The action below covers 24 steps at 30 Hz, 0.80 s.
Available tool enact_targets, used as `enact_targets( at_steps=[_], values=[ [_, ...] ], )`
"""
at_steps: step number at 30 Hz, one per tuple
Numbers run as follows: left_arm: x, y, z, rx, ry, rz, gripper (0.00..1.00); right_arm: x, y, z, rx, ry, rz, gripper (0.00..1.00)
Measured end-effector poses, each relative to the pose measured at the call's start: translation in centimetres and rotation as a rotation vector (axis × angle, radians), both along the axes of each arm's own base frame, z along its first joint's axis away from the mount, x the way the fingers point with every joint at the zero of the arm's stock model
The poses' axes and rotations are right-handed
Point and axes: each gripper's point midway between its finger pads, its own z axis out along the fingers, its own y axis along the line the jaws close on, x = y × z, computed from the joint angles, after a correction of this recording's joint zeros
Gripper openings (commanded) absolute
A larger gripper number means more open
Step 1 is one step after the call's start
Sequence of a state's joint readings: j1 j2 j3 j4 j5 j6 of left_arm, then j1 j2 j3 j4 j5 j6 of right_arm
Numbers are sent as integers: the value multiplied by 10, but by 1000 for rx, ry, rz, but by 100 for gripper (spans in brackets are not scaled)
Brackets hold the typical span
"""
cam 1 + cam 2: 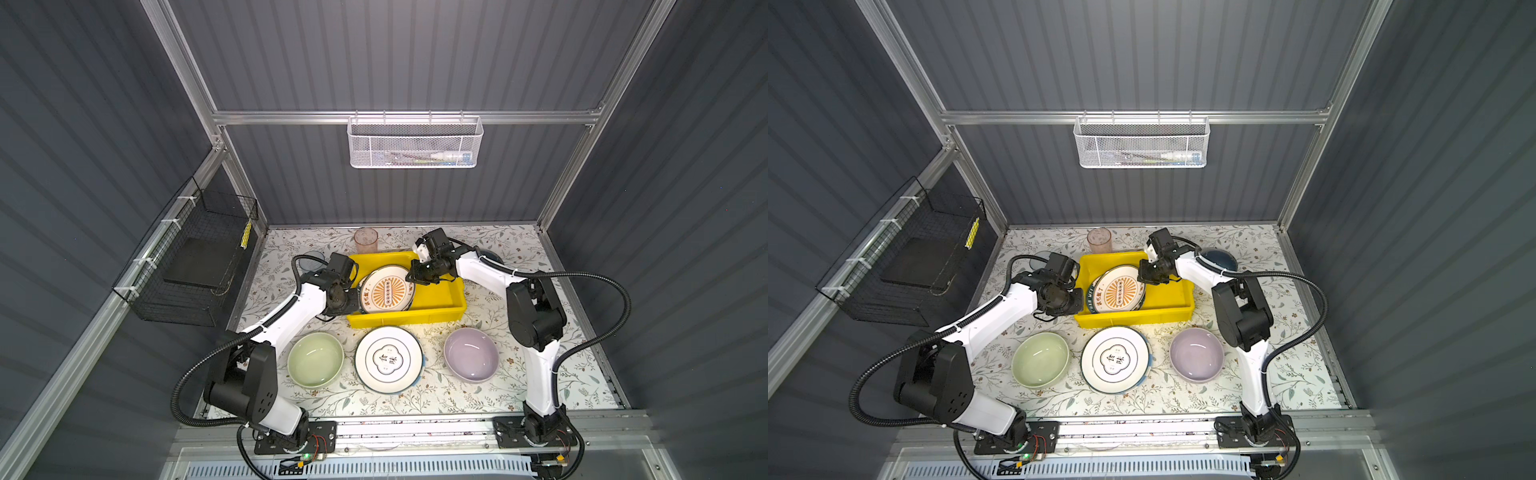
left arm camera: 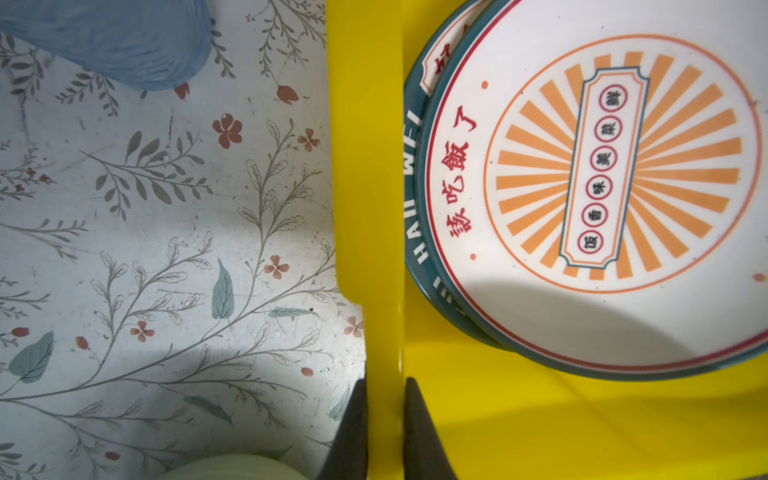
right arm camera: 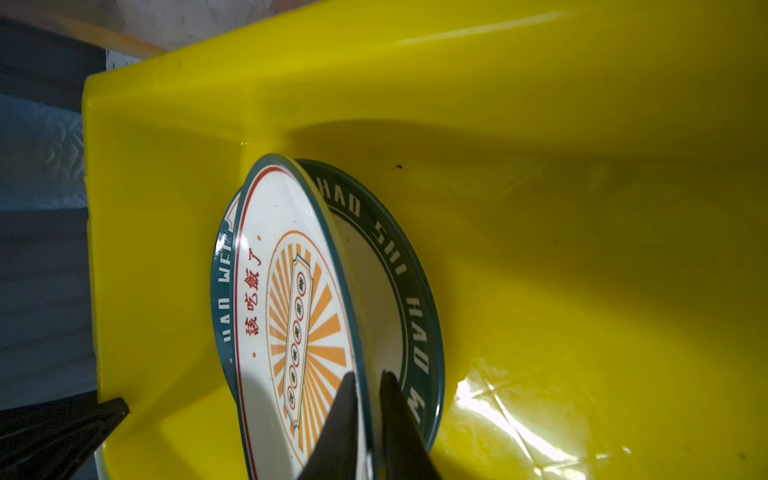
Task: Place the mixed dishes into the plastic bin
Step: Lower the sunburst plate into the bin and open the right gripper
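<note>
The yellow plastic bin (image 1: 415,318) stands at mid-table. My left gripper (image 2: 385,380) is shut on its left wall (image 2: 365,166), one finger on each side. Inside, the orange sunburst plate (image 1: 387,289) leans tilted on the green-rimmed lettered plate (image 3: 415,299). My right gripper (image 3: 369,374) straddles the orange plate's (image 3: 291,311) raised rim, jaws slightly apart with a sliver of space beside the rim. In front of the bin sit a pale green bowl (image 1: 316,359), a white emblem plate (image 1: 387,358) stacked on another plate, and a lilac bowl (image 1: 471,354). A pinkish tumbler (image 1: 365,240) stands behind the bin.
A dark blue bowl (image 1: 1219,259) sits behind the right arm and a blue-grey dish (image 1: 309,257) behind the left wrist. A white mesh basket (image 1: 414,143) hangs on the back wall, a black wire basket (image 1: 195,257) on the left wall.
</note>
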<state>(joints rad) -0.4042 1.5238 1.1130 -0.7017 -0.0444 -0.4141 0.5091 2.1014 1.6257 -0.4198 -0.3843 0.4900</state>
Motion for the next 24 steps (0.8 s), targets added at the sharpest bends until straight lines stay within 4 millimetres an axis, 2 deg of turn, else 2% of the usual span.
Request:
enact_targets(
  at_steps=[13, 24],
  values=[
    [0, 0, 0, -3, 1, 8, 12, 1, 6, 3, -81, -51, 25, 37],
    [0, 0, -1, -3, 3, 8, 12, -4, -3, -19, -194, -29, 34, 50]
  ],
)
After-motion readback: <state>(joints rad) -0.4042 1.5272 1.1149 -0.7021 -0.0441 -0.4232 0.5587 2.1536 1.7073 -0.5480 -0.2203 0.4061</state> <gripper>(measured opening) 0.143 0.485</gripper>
